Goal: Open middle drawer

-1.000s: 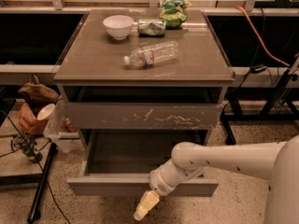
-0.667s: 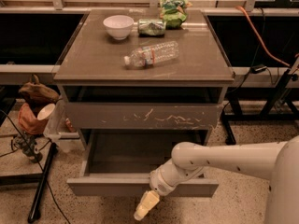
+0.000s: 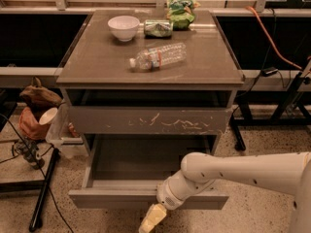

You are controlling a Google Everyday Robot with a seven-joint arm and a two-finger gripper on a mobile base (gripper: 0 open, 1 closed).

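Middle drawer [image 3: 112,199]: lower centre of frame, pulled well out from cabinet, plain front edge low near floor, interior bare and open from above. Scratched drawer front [image 3: 146,120] above it, flush with cabinet face.

End effector [image 3: 153,220]: bottom centre, just below drawer front's lower edge, close to bottom frame edge; wide or narrow, cannot tell. Arm [image 3: 243,171] enters from right, crossing drawer front's right half.

Tabletop [image 3: 97,67]: bowl [image 3: 123,27] and can [image 3: 158,28] near back edge, bottle [image 3: 158,56] lying mid-surface.

Left of drawer: black pole [image 3: 43,193] leaning on floor, near corner.
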